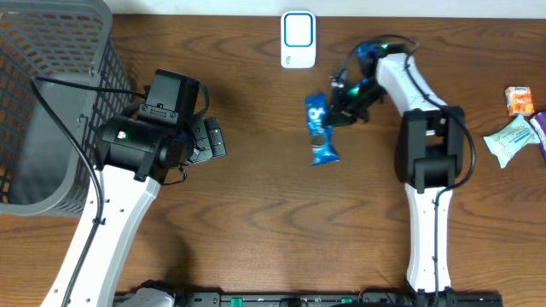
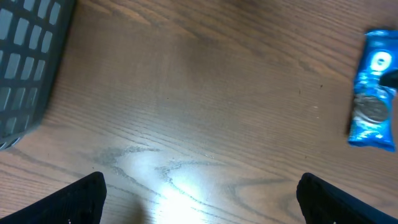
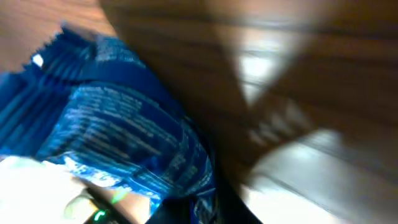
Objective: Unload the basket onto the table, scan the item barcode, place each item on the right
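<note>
Blue snack packet [image 1: 324, 147] lies mid-table, just short of white scanner [image 1: 298, 38] at far edge. Right gripper [image 1: 334, 111] on packet's top end; whether pinching, cannot tell. Left gripper [image 2: 200, 185] spread wide, idle. Judged step: grasping packet. Next: barcode must face scanner.

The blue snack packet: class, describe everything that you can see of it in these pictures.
The blue snack packet is a glossy, foil-like wrapper with crimped ends, a round white logo and fine white print. Slightly crumpled, it appears to lie lengthwise on the wooden table, mid-table, just below the white device. The right gripper is at its upper right edge. Whether the gripper is gripping the packet cannot be told.
</note>
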Tool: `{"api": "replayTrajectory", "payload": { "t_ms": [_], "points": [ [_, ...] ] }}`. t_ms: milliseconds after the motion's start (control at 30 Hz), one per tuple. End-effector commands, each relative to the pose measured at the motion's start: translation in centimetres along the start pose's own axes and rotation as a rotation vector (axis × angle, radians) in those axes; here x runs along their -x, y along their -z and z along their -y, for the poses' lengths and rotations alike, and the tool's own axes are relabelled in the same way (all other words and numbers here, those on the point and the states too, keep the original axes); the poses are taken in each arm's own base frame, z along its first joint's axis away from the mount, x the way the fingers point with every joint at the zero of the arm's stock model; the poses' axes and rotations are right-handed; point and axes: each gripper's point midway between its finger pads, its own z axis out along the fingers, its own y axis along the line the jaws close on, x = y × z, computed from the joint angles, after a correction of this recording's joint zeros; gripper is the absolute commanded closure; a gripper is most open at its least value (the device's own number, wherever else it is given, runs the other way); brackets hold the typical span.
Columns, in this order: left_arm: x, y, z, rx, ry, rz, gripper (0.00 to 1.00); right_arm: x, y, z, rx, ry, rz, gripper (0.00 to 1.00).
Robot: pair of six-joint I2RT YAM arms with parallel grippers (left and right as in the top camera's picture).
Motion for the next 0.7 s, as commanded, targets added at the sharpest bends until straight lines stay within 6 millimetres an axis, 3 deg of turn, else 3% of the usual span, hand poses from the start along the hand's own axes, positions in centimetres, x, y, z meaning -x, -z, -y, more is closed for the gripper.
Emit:
{"api": "replayTrajectory", "payload": {
  "t_ms": [0, 100, 233, 333, 467, 600, 667],
  "points": [
    [0.0, -0.2, -0.3, 0.018, 0.012, -0.002, 0.02, 0.7, 4.3, 3.8, -0.254, -0.038, 0.099, 0.79],
    [0.0, -0.2, -0.3, 0.018, 0.012, -0.002, 0.02, 0.2, 7.0, 2.1, -0.255, -0.004, 0.154, 0.59],
    [0.0, -0.2, -0.3, 0.017, 0.012, -0.002, 0.02, -0.4, 9.2, -0.1, -0.253, 0.038, 0.206, 0.53],
    [0.0, -0.2, -0.3, 0.017, 0.012, -0.002, 0.02, -1.3, 9.6, -1.8, -0.254, 0.069, 0.207, 0.61],
    [0.0, -0.2, -0.3, 0.018, 0.012, -0.002, 0.02, -2.9, 8.3, -3.3, -0.267, 0.092, 0.143, 0.85],
    [0.0, -0.2, -0.3, 0.017, 0.012, -0.002, 0.02, -4.8, 6.6, -3.6, -0.349, 0.113, 0.065, 0.92],
    [0.0, -0.2, -0.3, 0.017, 0.012, -0.002, 0.02, -5.4, 5.8, -3.2, -0.426, 0.122, 0.045, 0.91]
  ]
}}
